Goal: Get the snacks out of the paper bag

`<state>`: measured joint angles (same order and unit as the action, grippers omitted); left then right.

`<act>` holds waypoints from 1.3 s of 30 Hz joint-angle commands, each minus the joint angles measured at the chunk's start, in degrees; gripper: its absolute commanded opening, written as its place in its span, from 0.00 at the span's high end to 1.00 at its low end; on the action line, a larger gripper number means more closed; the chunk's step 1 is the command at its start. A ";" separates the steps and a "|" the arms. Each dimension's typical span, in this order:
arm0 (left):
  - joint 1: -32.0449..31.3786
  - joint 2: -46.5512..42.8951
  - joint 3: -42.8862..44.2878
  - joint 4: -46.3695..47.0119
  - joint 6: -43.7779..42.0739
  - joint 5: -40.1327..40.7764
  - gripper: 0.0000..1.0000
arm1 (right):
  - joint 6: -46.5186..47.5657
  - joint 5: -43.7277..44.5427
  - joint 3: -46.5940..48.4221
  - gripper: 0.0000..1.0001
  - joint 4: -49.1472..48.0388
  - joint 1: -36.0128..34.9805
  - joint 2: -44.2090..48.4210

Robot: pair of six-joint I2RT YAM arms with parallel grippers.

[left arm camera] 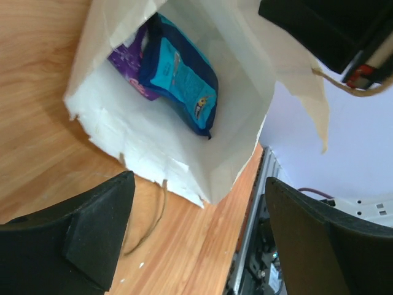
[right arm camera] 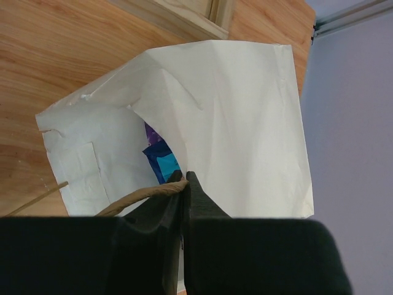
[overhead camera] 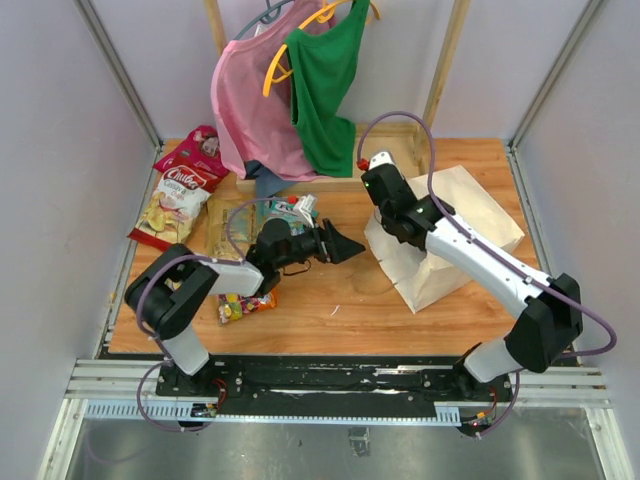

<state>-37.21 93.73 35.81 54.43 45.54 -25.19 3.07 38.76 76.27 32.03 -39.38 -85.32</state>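
The cream paper bag (overhead camera: 455,235) lies on its side at the right of the table, its mouth facing left. My right gripper (overhead camera: 384,218) is shut on the bag's upper rim and twisted handle (right arm camera: 138,196), holding the mouth open. Inside lie a blue-teal packet (left arm camera: 181,80) and a purple packet (left arm camera: 126,61); both also show past the rim in the right wrist view, blue (right arm camera: 161,165) and purple (right arm camera: 153,133). My left gripper (overhead camera: 345,244) is open and empty, just outside the mouth, jaws wide apart (left arm camera: 196,236). Other packets lie at the left: red (overhead camera: 195,150), white-red (overhead camera: 180,195), yellow-green (overhead camera: 225,232), orange (overhead camera: 245,305).
A pink garment (overhead camera: 255,110) and a green garment (overhead camera: 325,85) hang on hangers from a wooden frame (overhead camera: 300,182) at the back. A teal packet (overhead camera: 296,210) lies by the left wrist. The bag's loose lower handle (left arm camera: 150,218) rests on the wood. The table's front rail (left arm camera: 258,233) is near.
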 commanded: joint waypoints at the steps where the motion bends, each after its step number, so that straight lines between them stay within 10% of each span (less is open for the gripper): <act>1: -5.24 7.93 4.13 10.97 6.62 4.49 0.12 | -1.49 -1.52 -1.64 0.99 -0.06 -0.16 2.10; 20: -17.48 28.15 27.52 -4.33 7.51 32.45 0.35 | -2.32 -2.93 -5.69 0.99 -0.99 1.54 6.81; 39: -19.30 40.57 44.78 -14.97 2.53 37.81 0.44 | -3.33 -5.47 -8.38 0.99 -2.52 2.21 9.91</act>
<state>-56.14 132.75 78.96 39.51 49.91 10.31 0.95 33.04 68.55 30.24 -38.09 -77.41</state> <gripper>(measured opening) 0.578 0.023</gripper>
